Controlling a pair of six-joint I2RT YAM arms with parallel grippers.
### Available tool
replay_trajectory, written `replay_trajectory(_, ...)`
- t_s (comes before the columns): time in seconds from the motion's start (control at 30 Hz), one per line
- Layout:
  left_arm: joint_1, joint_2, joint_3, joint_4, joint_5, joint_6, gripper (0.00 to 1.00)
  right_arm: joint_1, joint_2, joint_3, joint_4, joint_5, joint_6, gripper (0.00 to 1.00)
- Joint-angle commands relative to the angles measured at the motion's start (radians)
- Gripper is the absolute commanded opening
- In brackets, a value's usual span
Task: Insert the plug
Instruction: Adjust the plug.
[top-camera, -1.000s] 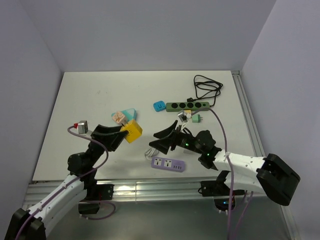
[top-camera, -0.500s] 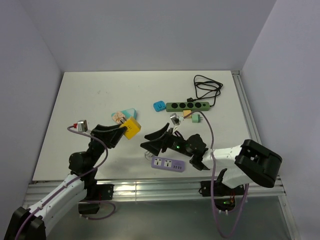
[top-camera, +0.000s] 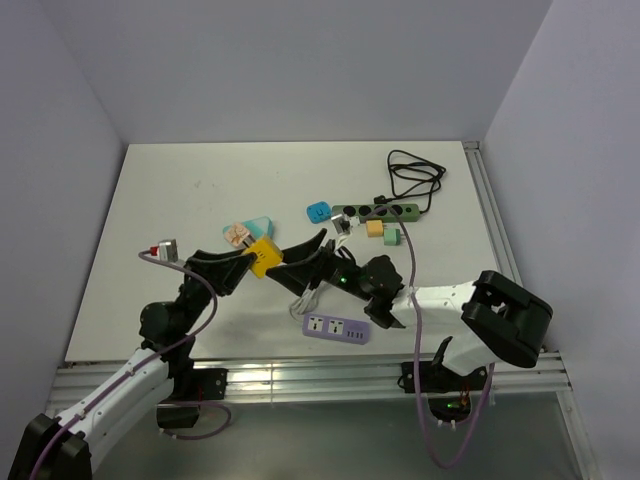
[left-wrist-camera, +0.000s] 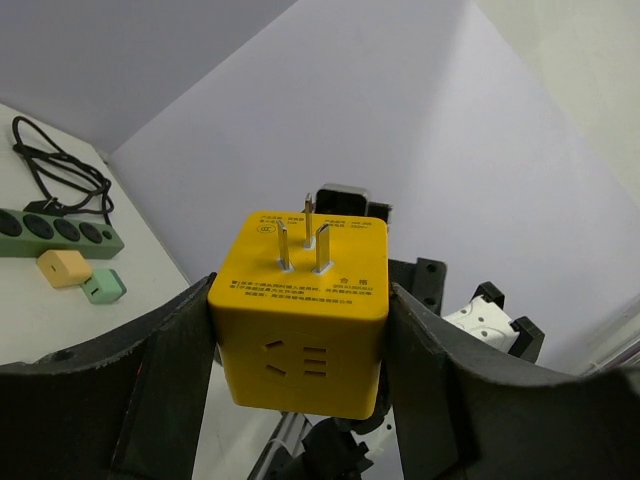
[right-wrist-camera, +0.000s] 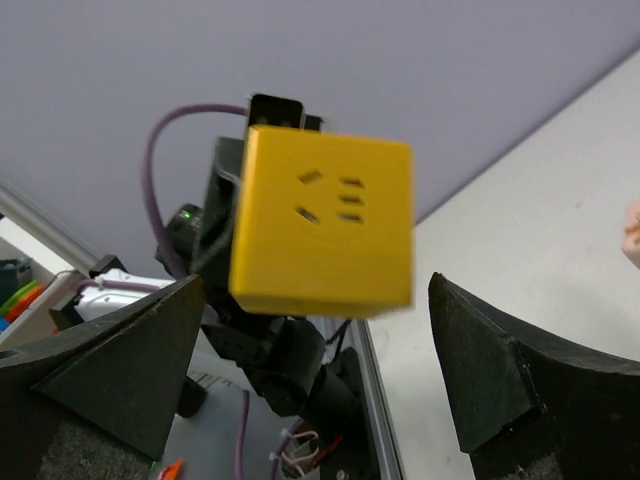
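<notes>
- Power strips: two — a green strip (top-camera: 375, 212) with a row of round sockets and a purple strip (top-camera: 337, 329).
- Small coloured blocks: six — a yellow plug cube (top-camera: 264, 258), a blue block (top-camera: 319, 212), a teal block (top-camera: 259, 224), a pink block (top-camera: 236, 235), a tan block (top-camera: 374, 228) and a mint block (top-camera: 391, 237).
- Prongs on the yellow plug cube: three.
- Coiled black cable (top-camera: 415, 178): one.
- Grey-white camera on the right arm's wrist: one.
- Robot arms: two, a left arm (top-camera: 165, 322) and a right arm (top-camera: 450, 300).
</notes>
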Motion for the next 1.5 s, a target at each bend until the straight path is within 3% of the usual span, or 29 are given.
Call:
replay_trajectory(0.0,-0.005,-0.016,-0.128,0.011,-0.001,-0.003,0.00,0.015,-0.017,0.063,0.094,-0.016,-0.044,1.00)
replay_trajectory(0.23,-0.003,0.006,-0.116,0.012,0.014,0.000,0.00,0.016,0.015,0.129,0.019,-0.042,-0.049,1.00)
replay_trajectory(0.7,-0.002,0.095,-0.093,0.072,0.048,0.016,0.00,0.015,0.056,0.158,-0.033,-0.069,-0.037,0.79)
replay_trajectory(1.3,-0.002,-0.032,-0.096,-0.031,0.019,0.037,0.00,0.015,0.115,0.063,0.203,-0.029,0.022,0.76)
replay_trajectory(1.37,-0.002,-0.034,-0.097,-0.028,0.019,0.037,0.00,0.015,0.113,0.048,0.227,-0.018,0.025,0.72)
replay_trajectory(1.47,-0.002,-0.028,-0.100,-0.022,0.015,0.037,0.00,0.013,0.104,0.038,0.212,-0.009,0.022,0.52)
